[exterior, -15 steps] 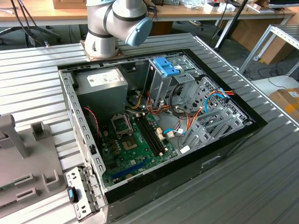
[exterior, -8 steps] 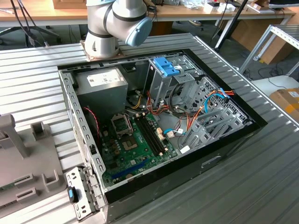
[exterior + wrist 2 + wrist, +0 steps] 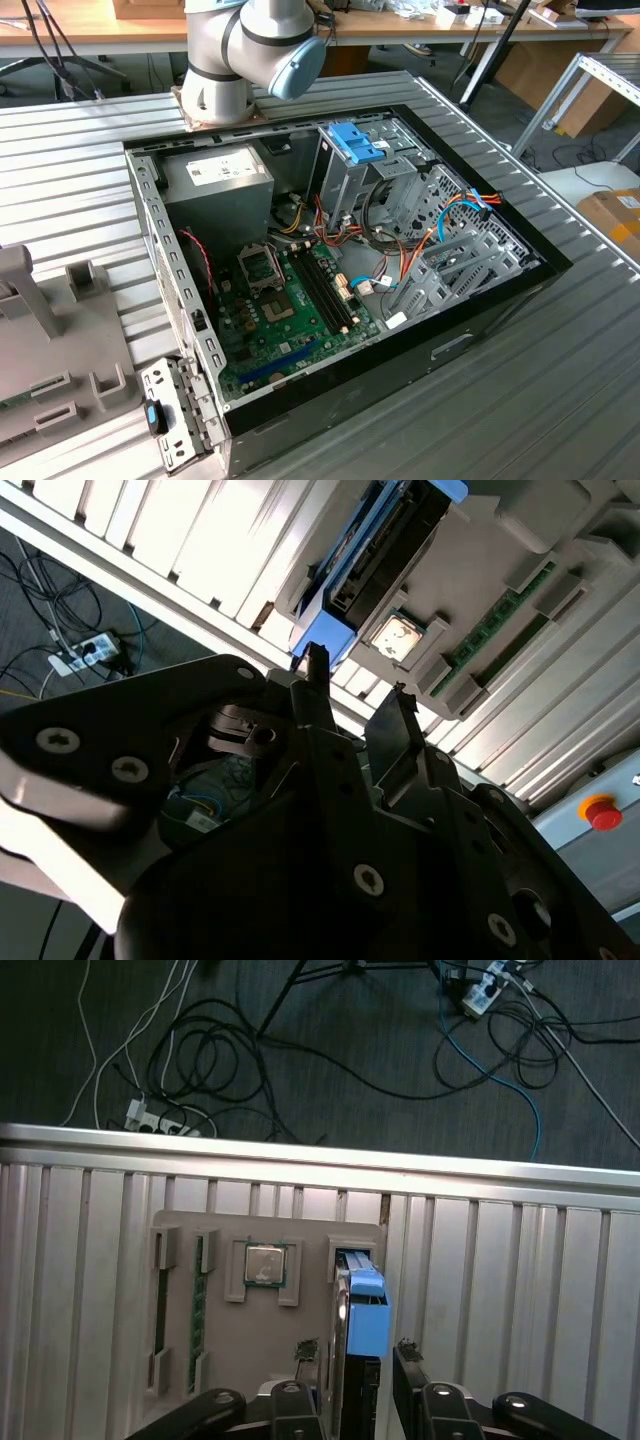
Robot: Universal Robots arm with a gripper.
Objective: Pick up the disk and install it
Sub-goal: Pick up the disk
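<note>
Standing on edge in a slot of the grey holder, the disk turns its blue frame toward the camera in the first wrist view. Parked upright like this, both its broad faces stay free, which I judge is why it is kept so: a grip can close across its thin width. The jaws are apart, one on each side of the disk. A gap shows between each jaw and the frame, so nothing is clamped and the pickup is not yet made. In the same holder a square chip lies flat in its own pocket just beside the disk. A green memory stick stands in a slot further along, each part kept apart from its neighbours. The holder rests on the ribbed metal desk near its edge, beyond which loose cables lie on the floor. In the exterior view the holder sits at about eight o'clock from the open computer case, and the arm rises at about eleven o'clock of it. Inside the case a metal drive cage stands at about one o'clock of the green board, topped by a blue tab. That cage is likely where the disk belongs.
</note>
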